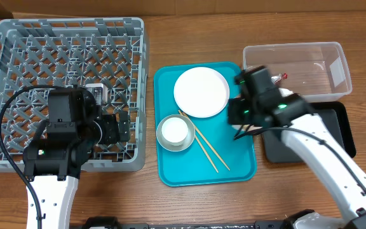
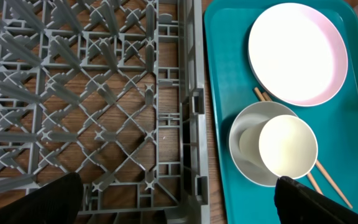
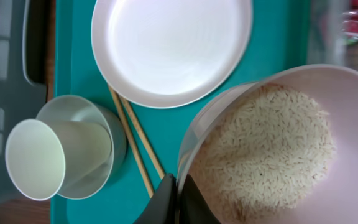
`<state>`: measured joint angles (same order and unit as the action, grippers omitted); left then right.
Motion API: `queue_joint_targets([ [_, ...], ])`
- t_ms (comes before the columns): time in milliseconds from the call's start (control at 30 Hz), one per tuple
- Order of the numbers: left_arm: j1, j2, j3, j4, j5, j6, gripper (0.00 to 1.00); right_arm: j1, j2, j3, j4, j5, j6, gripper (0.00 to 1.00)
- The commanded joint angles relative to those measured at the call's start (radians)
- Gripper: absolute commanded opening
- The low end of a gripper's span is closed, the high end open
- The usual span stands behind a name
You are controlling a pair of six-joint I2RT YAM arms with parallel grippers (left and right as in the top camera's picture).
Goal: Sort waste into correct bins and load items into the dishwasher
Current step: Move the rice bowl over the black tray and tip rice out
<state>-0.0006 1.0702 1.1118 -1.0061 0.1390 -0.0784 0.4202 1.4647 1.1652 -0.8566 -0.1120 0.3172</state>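
My right gripper (image 3: 179,190) is shut on the rim of a small light pink bowl (image 3: 347,180) full of rice (image 3: 272,143), held above the teal tray's right side. My left gripper (image 2: 176,208) hangs open and empty over the near right edge of the grey dish rack (image 1: 18,51). On the teal tray (image 1: 234,165) lie a white plate (image 1: 201,91), a metal bowl (image 2: 244,165) with a white cup (image 2: 288,146) upright inside it, and wooden chopsticks (image 1: 208,149). A red-and-white wrapper (image 1: 278,77) lies in the clear tub (image 1: 310,54).
The black tray (image 1: 335,127) sits just below the clear tub, partly under my right arm. The rack fills the table's left side, its rim close to the teal tray's left edge.
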Motion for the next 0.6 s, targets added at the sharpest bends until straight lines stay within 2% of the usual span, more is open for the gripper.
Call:
queue_joint_targets([
  [0,-0.006,0.003,0.023,0.001,0.008,-0.015,1.0,-0.141,-0.036,0.027,-0.018,-0.157,0.005,0.04],
  [33,-0.006,0.003,0.023,0.001,0.008,-0.015,1.0,-0.21,-0.036,0.026,-0.026,-0.211,0.0,0.04],
  [167,-0.006,0.003,0.023,0.001,0.008,-0.015,1.0,-0.335,-0.036,0.026,-0.04,-0.341,-0.052,0.04],
  [367,-0.006,0.003,0.023,0.0,0.008,-0.015,1.0,-0.489,-0.036,0.021,-0.09,-0.44,-0.122,0.04],
  [567,-0.006,0.003,0.023,0.0,0.008,-0.015,1.0,-0.622,-0.035,-0.022,-0.099,-0.635,-0.196,0.04],
])
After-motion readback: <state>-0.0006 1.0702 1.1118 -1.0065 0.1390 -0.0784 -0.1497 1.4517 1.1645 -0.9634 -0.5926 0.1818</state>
